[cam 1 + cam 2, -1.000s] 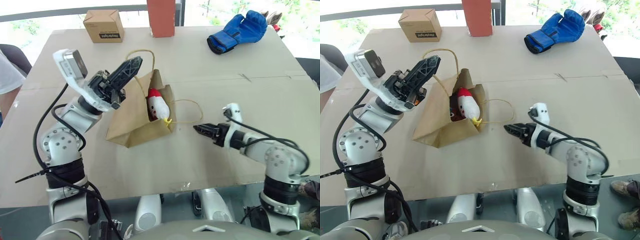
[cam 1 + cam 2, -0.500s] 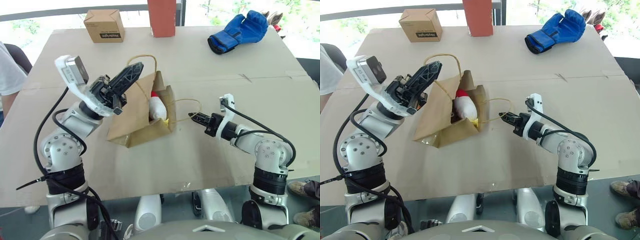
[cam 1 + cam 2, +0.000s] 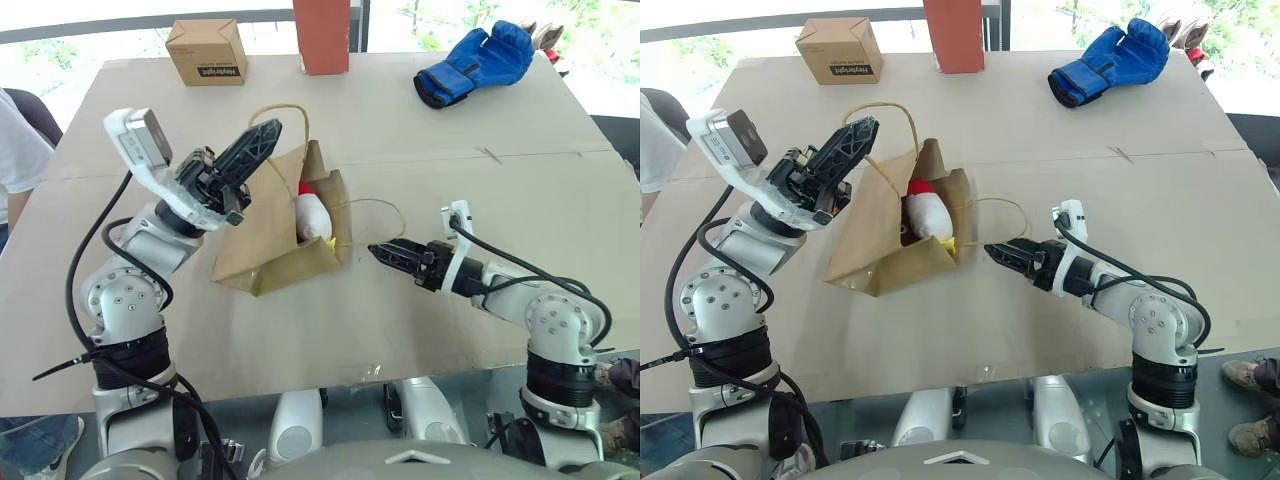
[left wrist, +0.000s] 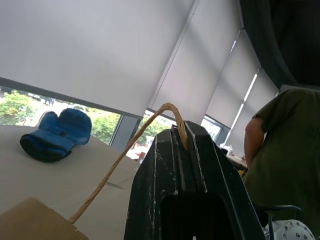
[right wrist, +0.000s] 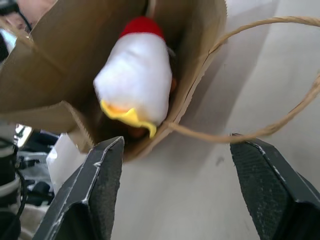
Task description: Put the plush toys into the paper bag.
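The paper bag (image 3: 262,238) lies on its side on the table with its mouth toward my right arm. My left gripper (image 3: 266,134) is shut on the bag's upper handle (image 4: 150,127) and holds it raised. A white plush toy (image 3: 313,213) with a red top and a yellow tip (image 5: 131,116) lies in the bag's mouth. Something dark lies behind it, but I cannot tell what it is. My right gripper (image 5: 177,145) is open and empty just in front of the mouth. It is beside the lower handle loop (image 3: 386,211), which rests on the table.
A small cardboard box (image 3: 207,52), a red box (image 3: 322,35) and a blue boxing glove (image 3: 475,62) stand along the table's far side. A person's sleeve (image 3: 14,140) shows at the left edge. Another person (image 4: 285,145) stands beyond the table.
My right gripper came in toward the bag's mouth, went shut near the lower handle loop, then opened wide. The white toy sits deeper in the bag. My left gripper kept its hold.
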